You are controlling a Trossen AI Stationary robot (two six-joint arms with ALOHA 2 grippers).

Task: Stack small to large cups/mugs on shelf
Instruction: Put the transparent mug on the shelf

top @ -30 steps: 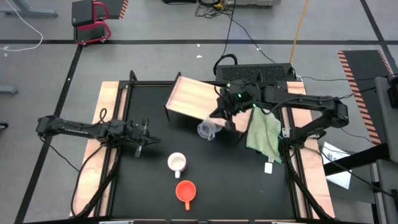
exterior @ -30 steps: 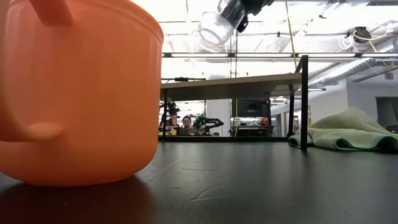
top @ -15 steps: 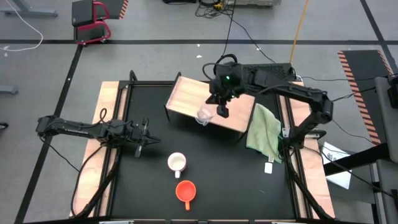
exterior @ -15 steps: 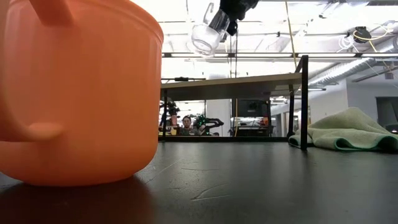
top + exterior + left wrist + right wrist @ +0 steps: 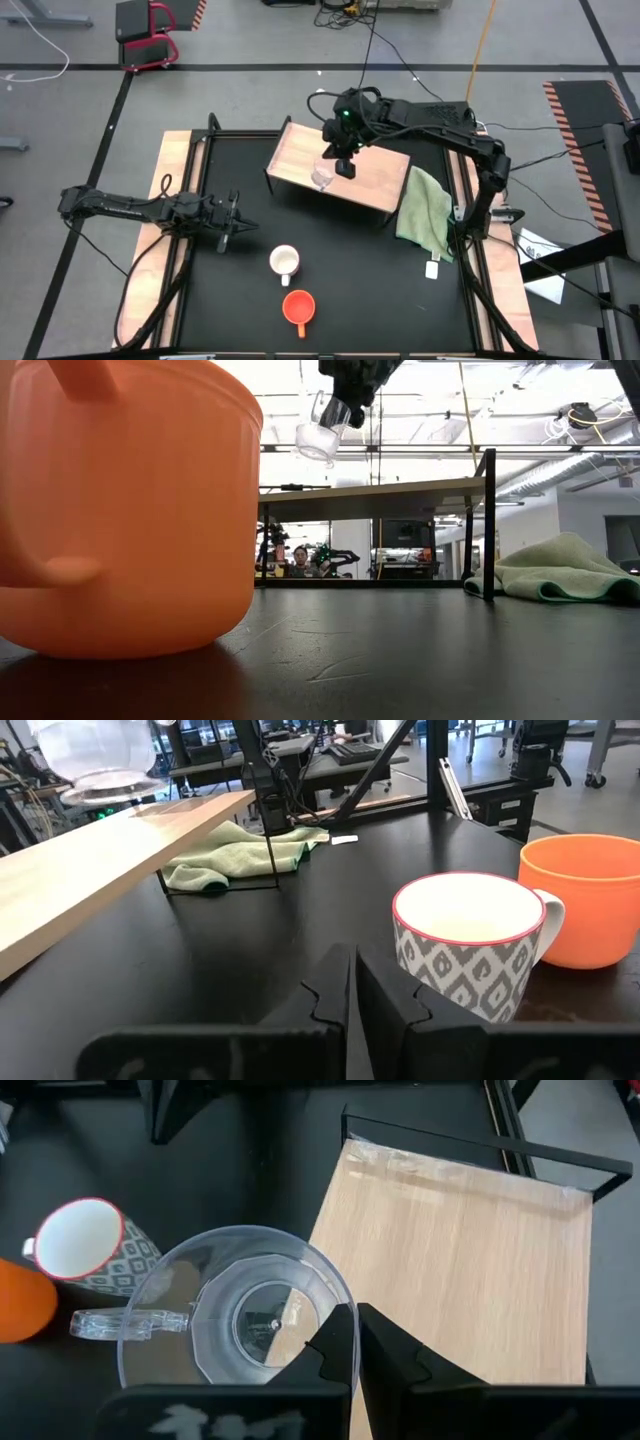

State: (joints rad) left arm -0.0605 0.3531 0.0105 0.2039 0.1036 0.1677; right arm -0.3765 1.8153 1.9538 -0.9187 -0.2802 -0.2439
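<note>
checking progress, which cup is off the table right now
The clear cup, held over the shelf by the right end effector. The white patterned mug and orange mug sit on the table.

Bright, even overhead light. Ceiling strips [image 5: 420, 448] glare in low view. Orange mug [image 5: 120, 510] looms close, soft. Black surface [image 5: 340, 260] shows faint sheen; shadows weak.

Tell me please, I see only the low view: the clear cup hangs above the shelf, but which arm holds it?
Observer: The right pincer, shut on the clear cup.
Operator: Is the cup over the board or beside it?
Observer: Over the shelf, near its front edge, not touching.
Operator: Where is the patterned mug?
Observer: The white mug stands on the table just behind the orange mug; the left pincer waits nearby, shut.
</note>
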